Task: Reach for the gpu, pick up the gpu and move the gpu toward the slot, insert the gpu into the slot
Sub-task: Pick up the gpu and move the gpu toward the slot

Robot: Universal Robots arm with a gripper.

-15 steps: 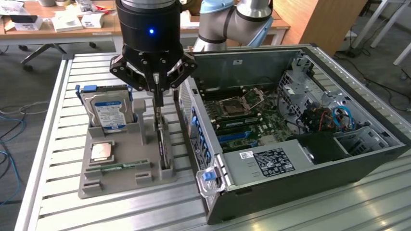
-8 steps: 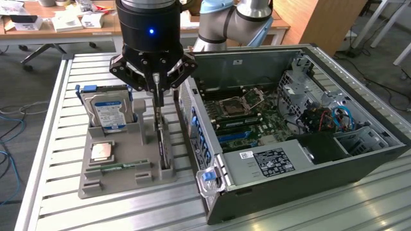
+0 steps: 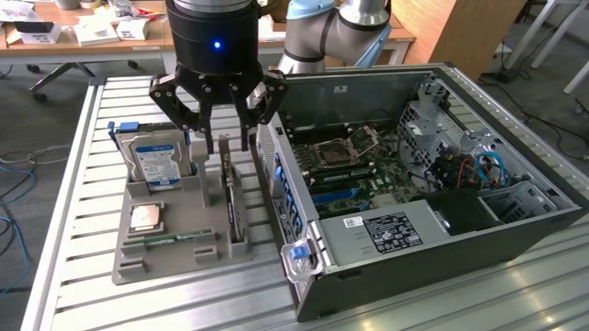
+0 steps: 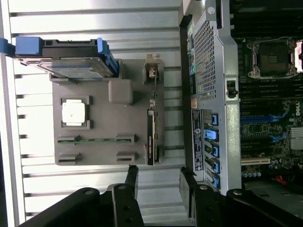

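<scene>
Arm points straight down over grey holder tray (image 3: 138, 265); gripper (image 3: 223, 141) spread, pinching nothing; gpu (image 3: 234, 200) stands on edge in tray, just below the fingertips; blue slot (image 3: 338, 195) farther off, inside open computer case (image 3: 442, 248).

Claw (image 3: 225, 141): mine, matt black, built of linked bars joined by round pivot pins, ending in two slim flat fingers (image 4: 131, 178). Cylinder (image 3: 216, 31) above it: smooth, glossy black, carrying one small lit blue lamp (image 3: 217, 45). Arm (image 3: 318, 48): silver-grey rounded tubing, with a pale blue cap (image 3: 308, 8).
</scene>
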